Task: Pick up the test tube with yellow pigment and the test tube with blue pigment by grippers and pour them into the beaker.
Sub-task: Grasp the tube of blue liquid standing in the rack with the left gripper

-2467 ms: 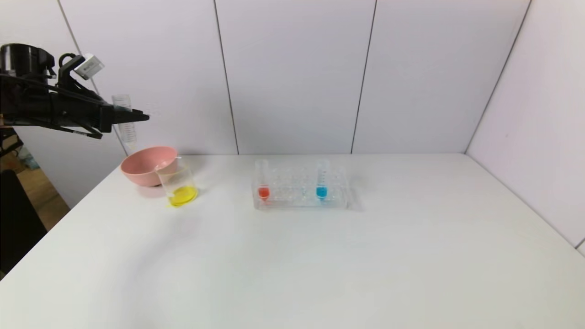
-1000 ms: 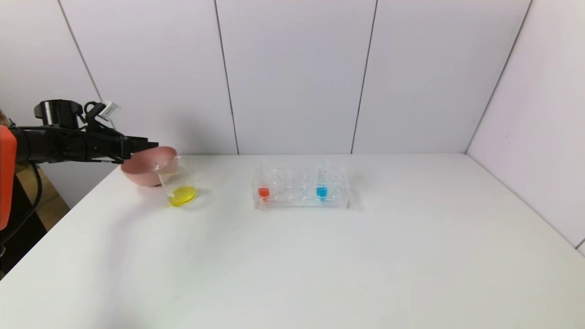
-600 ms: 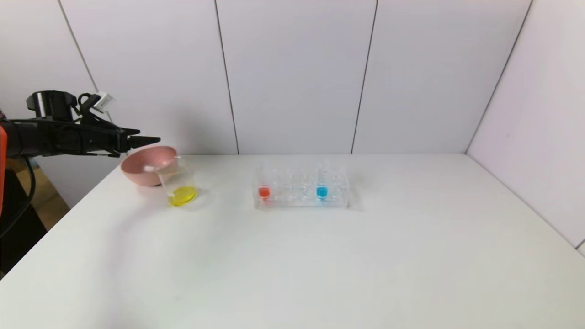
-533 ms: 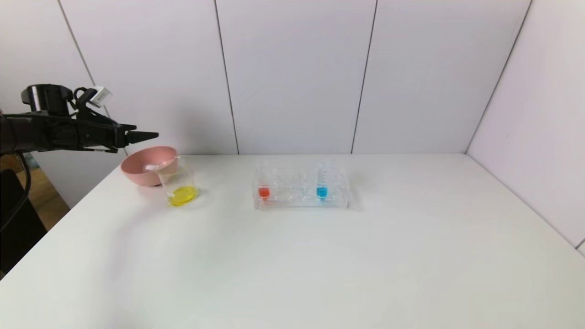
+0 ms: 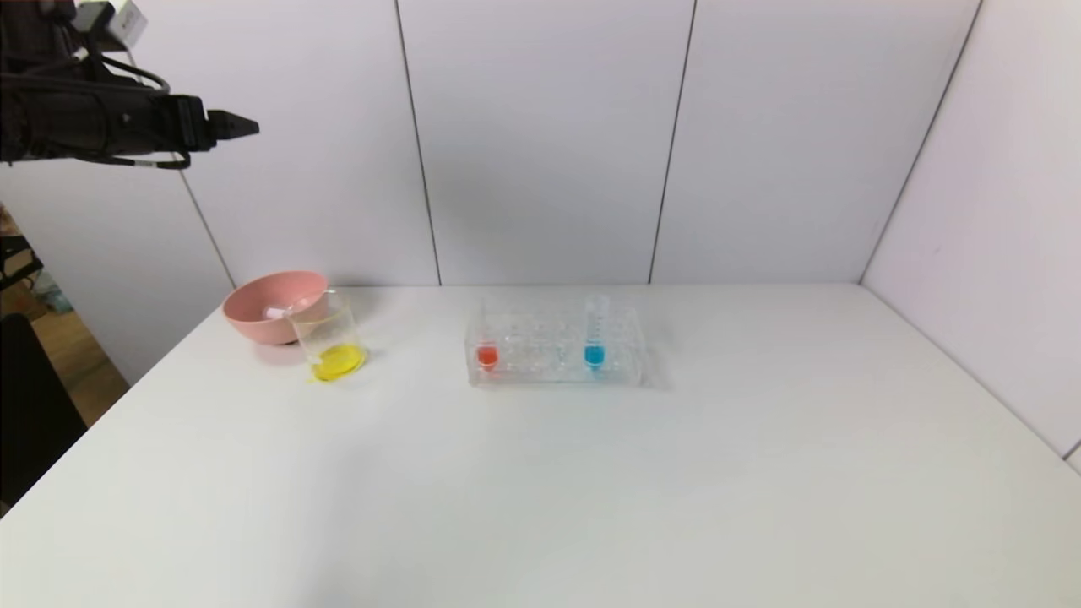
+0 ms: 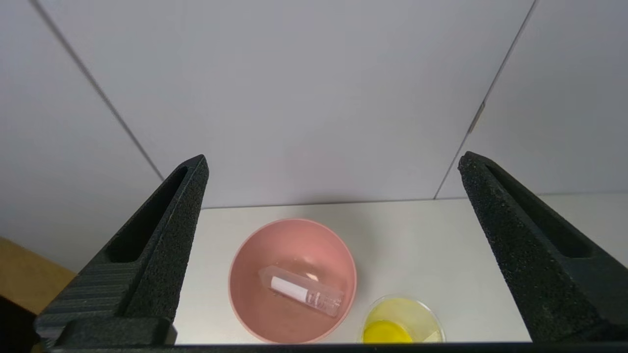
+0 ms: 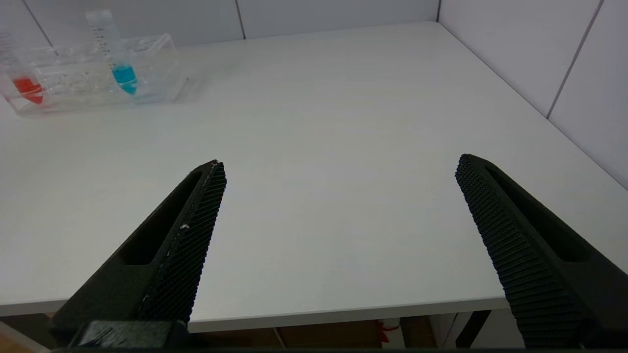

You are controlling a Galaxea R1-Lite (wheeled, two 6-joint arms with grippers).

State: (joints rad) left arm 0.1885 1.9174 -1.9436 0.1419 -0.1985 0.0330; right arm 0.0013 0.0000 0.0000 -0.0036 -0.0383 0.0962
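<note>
Bowl [image 5: 274,306] far left on table [image 5: 540,490], emptied tube [image 6: 301,290] inside; beaker [image 5: 331,336] beside; rack [image 5: 555,348] centre.

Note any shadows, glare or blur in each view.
Head view: soft shadow beside the tube rack and under the pink bowl. Left wrist view: small highlight on the empty tube in the bowl. Right wrist view: even light; no glare on the table.

I can read no words or numbers here; my blue tube [image 7: 114,49] carries printed scale lines, too small for me to make out.
</note>
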